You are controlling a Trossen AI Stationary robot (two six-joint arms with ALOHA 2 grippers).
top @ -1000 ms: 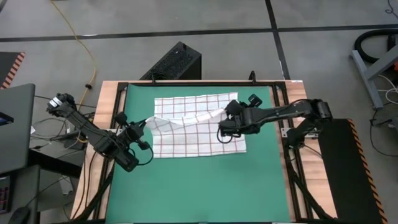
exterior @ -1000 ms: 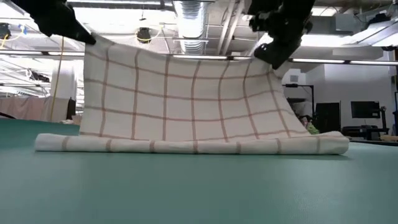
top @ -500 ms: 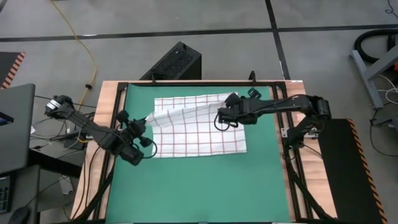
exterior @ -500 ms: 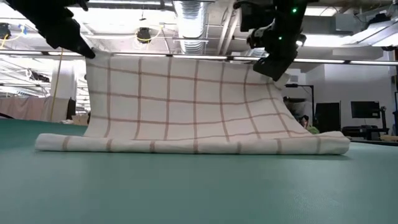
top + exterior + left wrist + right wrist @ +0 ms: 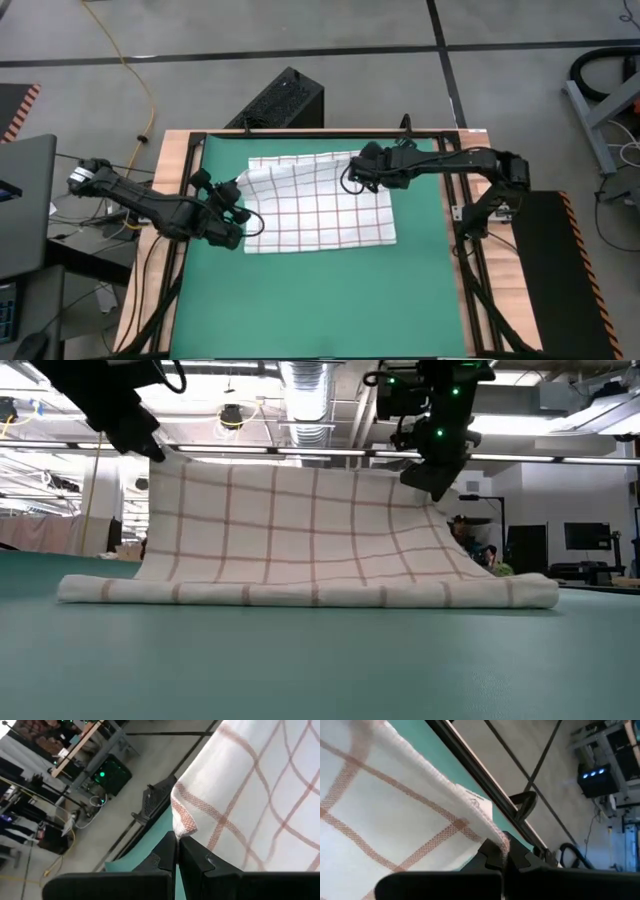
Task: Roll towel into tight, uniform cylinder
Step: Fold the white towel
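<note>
While both fingers pinch its far corners, towel (image 5: 318,200) raised, near edge on mat (image 5: 320,300).

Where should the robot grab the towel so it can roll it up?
Best by its two far corners, coming from above at each side. The towel has its near edge already folded on the mat, and its far edge hangs lifted, with the left gripper and right gripper each pinching a corner.

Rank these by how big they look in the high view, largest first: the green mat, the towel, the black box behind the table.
1. Green mat: largest.
2. Towel: covers a small part of the mat.
3. Black box: smallest, though partly hidden by the table edge.
</note>
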